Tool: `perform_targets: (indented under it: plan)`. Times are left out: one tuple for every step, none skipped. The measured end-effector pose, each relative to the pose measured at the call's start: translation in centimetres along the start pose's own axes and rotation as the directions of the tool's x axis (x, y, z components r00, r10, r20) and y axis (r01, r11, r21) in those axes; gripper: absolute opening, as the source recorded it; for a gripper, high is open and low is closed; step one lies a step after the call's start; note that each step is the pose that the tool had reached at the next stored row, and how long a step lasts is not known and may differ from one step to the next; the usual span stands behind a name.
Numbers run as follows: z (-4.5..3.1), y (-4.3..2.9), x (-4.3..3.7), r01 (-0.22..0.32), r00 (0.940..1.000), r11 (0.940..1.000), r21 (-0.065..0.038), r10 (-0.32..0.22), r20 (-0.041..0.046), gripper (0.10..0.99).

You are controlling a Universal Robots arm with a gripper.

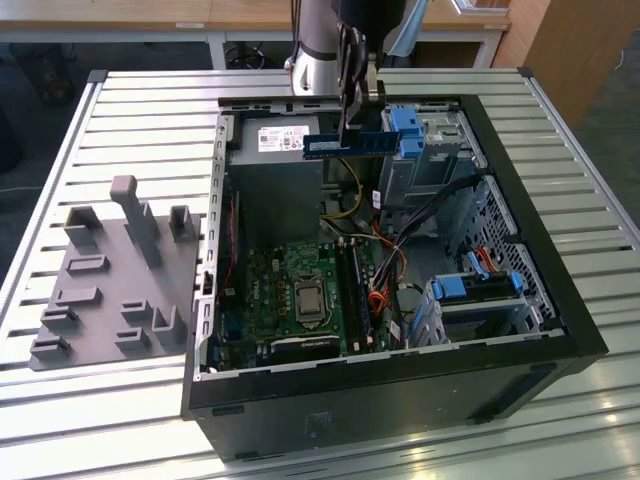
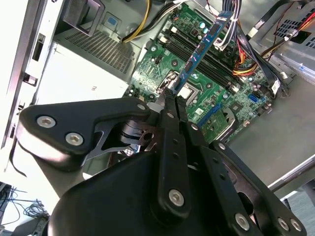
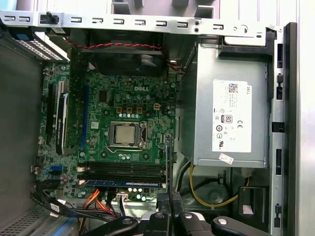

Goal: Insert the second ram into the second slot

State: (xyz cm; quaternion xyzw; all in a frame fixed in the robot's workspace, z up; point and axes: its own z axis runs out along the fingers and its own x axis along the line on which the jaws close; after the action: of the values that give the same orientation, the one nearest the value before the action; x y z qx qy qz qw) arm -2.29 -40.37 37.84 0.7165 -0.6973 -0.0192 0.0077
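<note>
**Q:** What sits nearest the lens?

**A:** An open black steel computer tower (image 1: 400, 400), lying on its side on a ribbed aluminium tabletop (image 1: 150, 110). A grey moulded parts holder (image 1: 100, 320) stands just beside it, at the exterior view's left.

**Q:** And inside the case?

**A:** A green motherboard (image 1: 300, 290), with long dark memory slots (image 3: 123, 171) running past the square processor socket (image 3: 125, 133).

**Q:** Where is the second ram?

**A:** The thin blue circuit-board stick (image 1: 348, 144) hangs level in the air above the case's far end, near the grey metal power-supply box (image 1: 270, 180). It is apart from the slots and crosswise to them.

**Q:** And the hand?

**A:** The arm's black metal hand (image 1: 350, 125) is closed on the stick from above. In the second wrist view its fingers (image 2: 170, 123) clamp the board's edge, and the stick juts out beyond them over the motherboard.
</note>
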Motion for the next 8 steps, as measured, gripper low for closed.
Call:
perform_targets:
  plan:
    - [0.0, 0.0, 0.05, 0.0, 1.0, 1.0, 0.0, 0.0, 0.0001, 0.129]
    - [0.0, 0.01, 0.09, 0.0, 1.0, 1.0, 0.0, 0.0, 0.0001, 0.129]
    - [0.0, 0.01, 0.13, 0.0, 1.0, 1.0, 0.0, 0.0, 0.0, 0.129]
    - [0.0, 0.01, 0.16, 0.0, 1.0, 1.0, 0.0, 0.0, 0.0, 0.129]
    - [0.0, 0.01, 0.18, 0.0, 1.0, 1.0, 0.0, 0.0, 0.0001, 0.129]
    - [0.0, 0.01, 0.2, 0.0, 1.0, 1.0, 0.0, 0.0, 0.0, 0.129]
    - [0.0, 0.01, 0.23, 0.0, 1.0, 1.0, 0.0, 0.0, 0.0, 0.129]
    - [0.0, 0.01, 0.26, 0.0, 1.0, 1.0, 0.0, 0.0, 0.0, 0.129]
